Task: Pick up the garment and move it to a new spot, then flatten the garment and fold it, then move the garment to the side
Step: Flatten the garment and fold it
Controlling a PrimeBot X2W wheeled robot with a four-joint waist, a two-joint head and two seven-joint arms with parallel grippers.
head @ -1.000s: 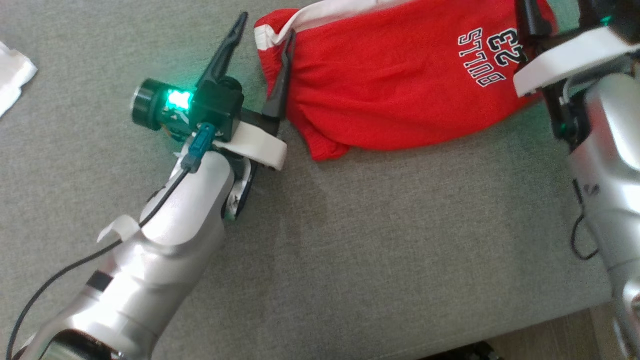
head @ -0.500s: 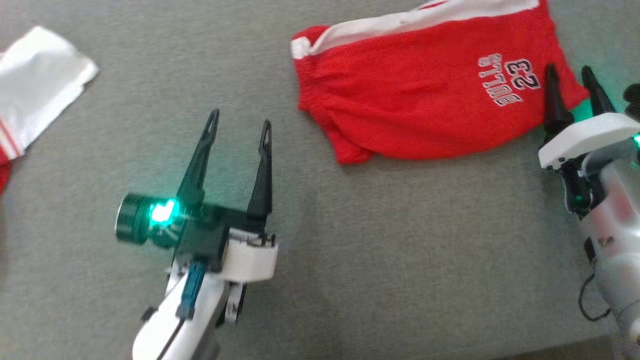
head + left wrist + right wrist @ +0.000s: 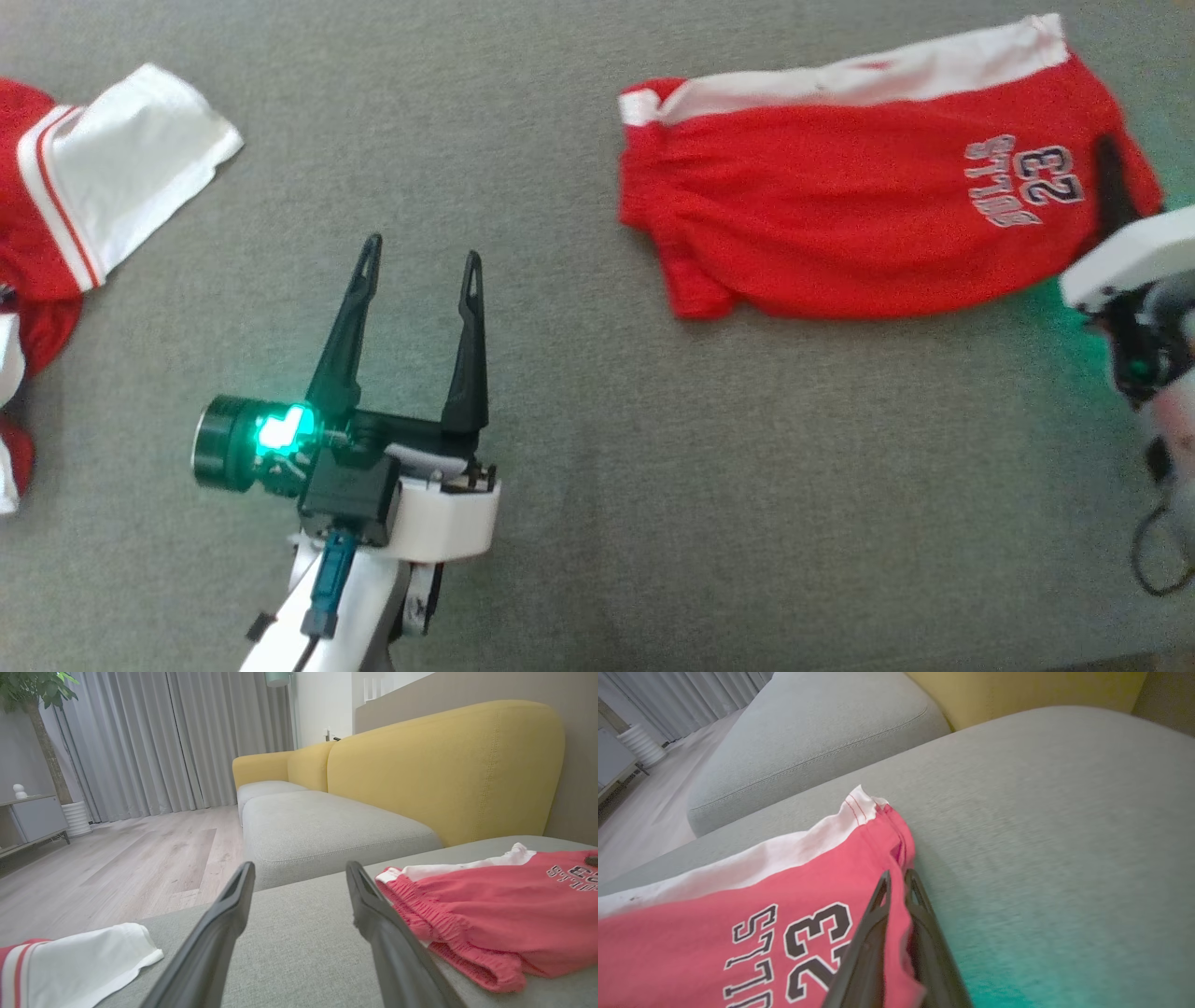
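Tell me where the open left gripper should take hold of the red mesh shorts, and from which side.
Grip the gathered elastic waistband of the red mesh shorts, coming in low from the robot's left. That thick edge faces the open left gripper across the grey cushion, and the right gripper pinches the opposite hem.

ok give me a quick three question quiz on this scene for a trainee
1. True or false: the left end effector is holding the red mesh shorts with a white side stripe.
2. Which is shut on the shorts' edge near the 23 print? A) the left one B) the right end effector C) both
3. Fill in: the white-and-red cloth lies on the grey fabric cushion at the head view's ___ edge.
Key: 1 false; 2 B; 3 left
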